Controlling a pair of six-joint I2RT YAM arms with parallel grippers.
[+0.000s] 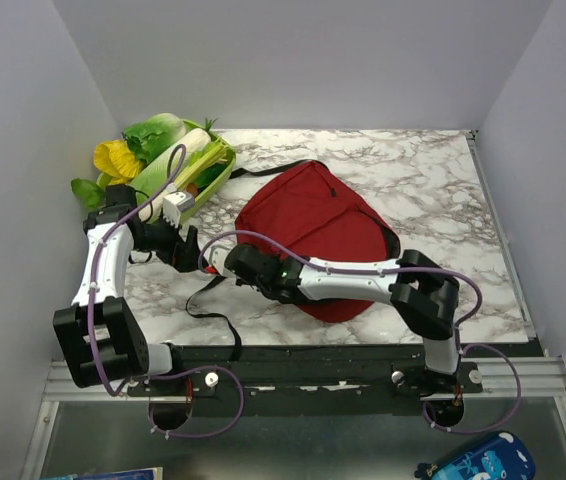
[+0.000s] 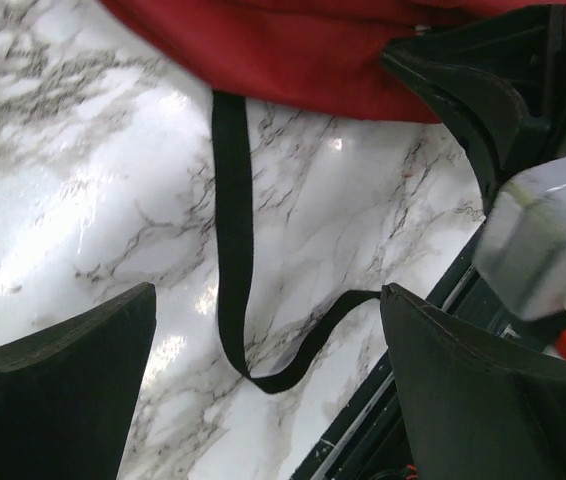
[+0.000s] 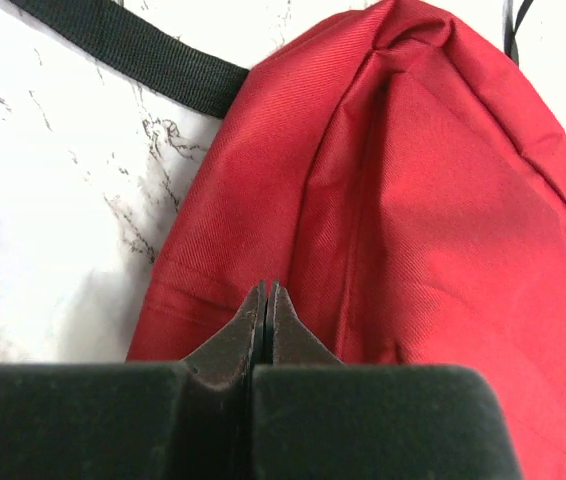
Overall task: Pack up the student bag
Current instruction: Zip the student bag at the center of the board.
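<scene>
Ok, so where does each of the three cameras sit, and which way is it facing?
Top external: above and behind, looking down on the marble table and student bag; left arm and right arm show.
Left wrist: looks down past the open left gripper at a black strap.
Right wrist: faces the bag over the shut right gripper.
Shared: all three show the bag.

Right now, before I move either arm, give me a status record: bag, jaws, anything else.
bag: red, flat on the table, centre
strap: black, looped on the table by the bag's near-left edge
left jaws: open, above the strap, empty
right jaws: shut at the bag's edge; fabric pinched or not, unclear
tray: green, far left, holding vegetables
</scene>
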